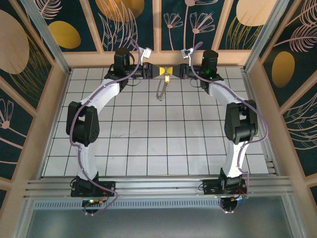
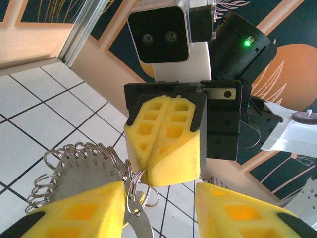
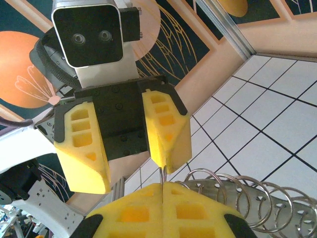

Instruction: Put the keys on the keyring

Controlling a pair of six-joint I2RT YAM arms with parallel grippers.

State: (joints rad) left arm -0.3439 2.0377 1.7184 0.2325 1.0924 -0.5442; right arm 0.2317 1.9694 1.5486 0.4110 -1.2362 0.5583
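Observation:
The keyring here is a thin silver split ring (image 2: 130, 197), pinched in my shut right gripper (image 2: 148, 171) at the far middle of the table. It is linked to a numbered, perforated metal strip (image 2: 81, 168) carrying several more rings. In the right wrist view the ring's wire (image 3: 162, 174) rises from my shut right gripper (image 3: 162, 186), with the strip (image 3: 257, 196) off to the right. My left gripper (image 2: 159, 188) faces it, open, one finger (image 2: 74, 208) against the strip. From above the grippers meet (image 1: 167, 72) and the strip (image 1: 161, 90) hangs below. A yellow-headed key hangs just below the grippers.
The white tiled table (image 1: 148, 139) stretches out below both arms. A wooden back wall (image 1: 163, 58) stands just behind the grippers, with side walls left and right. An aluminium rail (image 1: 158, 186) runs along the near edge by the arm bases.

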